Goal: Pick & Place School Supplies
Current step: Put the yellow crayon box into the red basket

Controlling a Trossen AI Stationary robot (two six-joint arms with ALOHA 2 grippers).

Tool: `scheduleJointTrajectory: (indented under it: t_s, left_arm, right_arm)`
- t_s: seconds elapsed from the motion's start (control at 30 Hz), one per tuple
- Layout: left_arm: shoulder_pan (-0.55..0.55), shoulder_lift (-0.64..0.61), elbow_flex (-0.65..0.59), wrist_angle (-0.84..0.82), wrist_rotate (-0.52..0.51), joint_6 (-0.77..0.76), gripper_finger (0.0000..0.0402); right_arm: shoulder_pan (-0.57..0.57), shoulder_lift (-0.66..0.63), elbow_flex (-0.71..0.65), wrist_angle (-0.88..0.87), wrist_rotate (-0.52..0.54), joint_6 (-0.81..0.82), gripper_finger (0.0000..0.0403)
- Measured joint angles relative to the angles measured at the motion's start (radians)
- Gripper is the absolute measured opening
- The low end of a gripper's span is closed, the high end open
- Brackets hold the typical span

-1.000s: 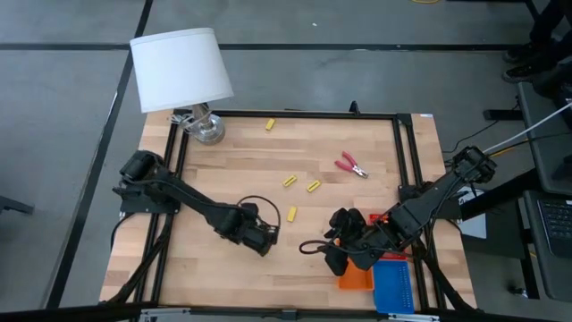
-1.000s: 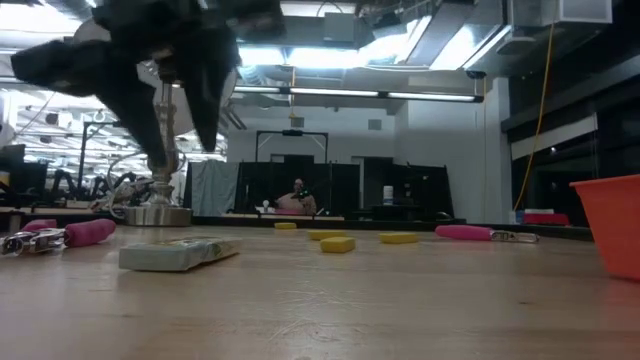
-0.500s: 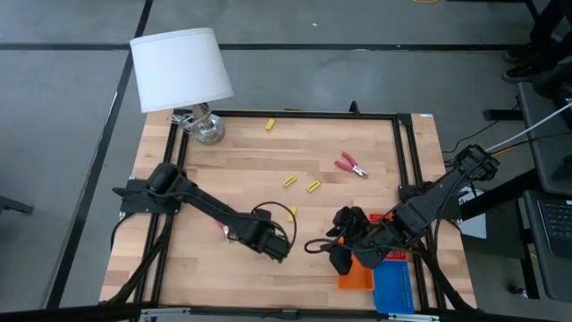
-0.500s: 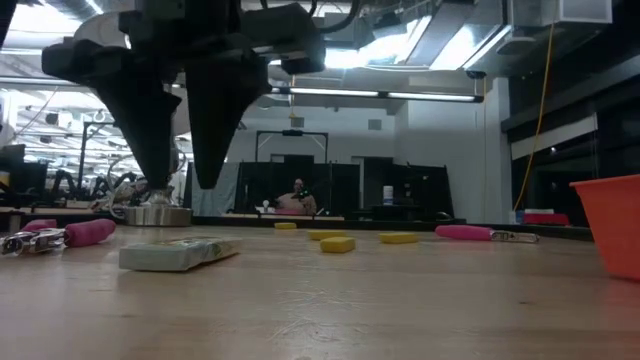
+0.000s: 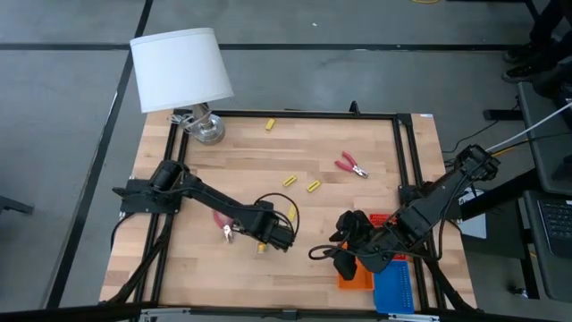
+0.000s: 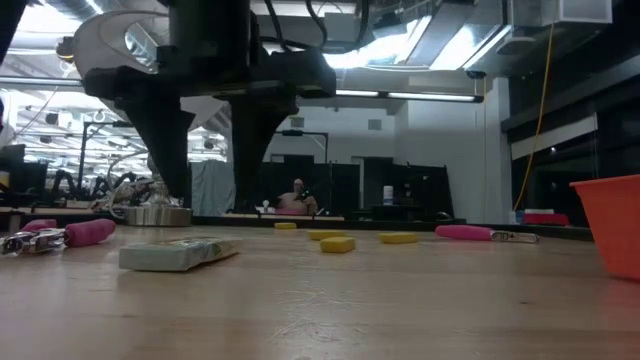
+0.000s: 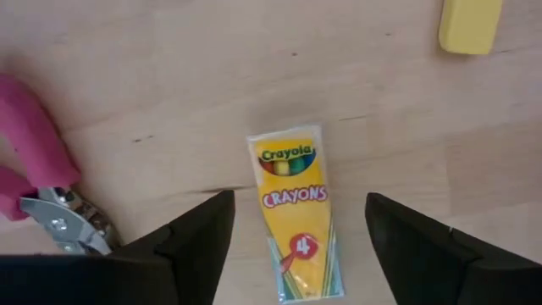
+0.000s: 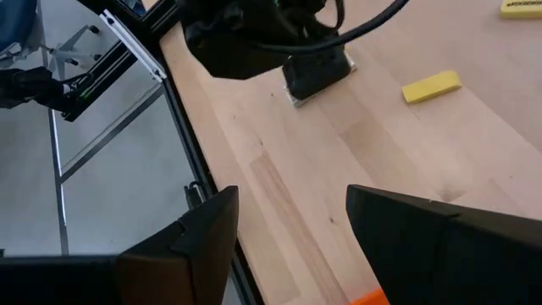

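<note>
Left gripper (image 7: 296,246) hung w/ fingers apart, straddling the crayon pack (image 7: 296,207), which lay flat on the table (image 5: 357,125), not gripped. Red-handled tool (image 7: 38,191) sat just beside one finger; I judged a skewed descent could snag it. Right gripper (image 8: 292,229) waited, fingers apart, near the orange tray (image 5: 356,279).

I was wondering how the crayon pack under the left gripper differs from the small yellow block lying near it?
The crayon pack is printed with a logo and lettering; the yellow block is plain. The pack is longer and tapers in its artwork; the block is short and stubby. The pack lies between the open left gripper fingers; the block lies beyond them. Both are yellow and flat on the wood.
</note>
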Motion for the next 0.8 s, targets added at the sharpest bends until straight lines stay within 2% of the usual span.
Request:
scheduleJointTrajectory:
  t_s: [0.27,0.8]
  left_arm:
    - [0.002,0.05,0.0,0.008,0.07,-0.061,0.0278]
    - [0.002,0.048,0.0,0.035,0.037,-0.103,0.0278]
  right_arm:
    - [-0.001,0.0,0.0,-0.002,-0.01,0.007,0.0224]
    - [-0.001,0.0,0.0,-0.003,-0.011,0.006,0.0224]
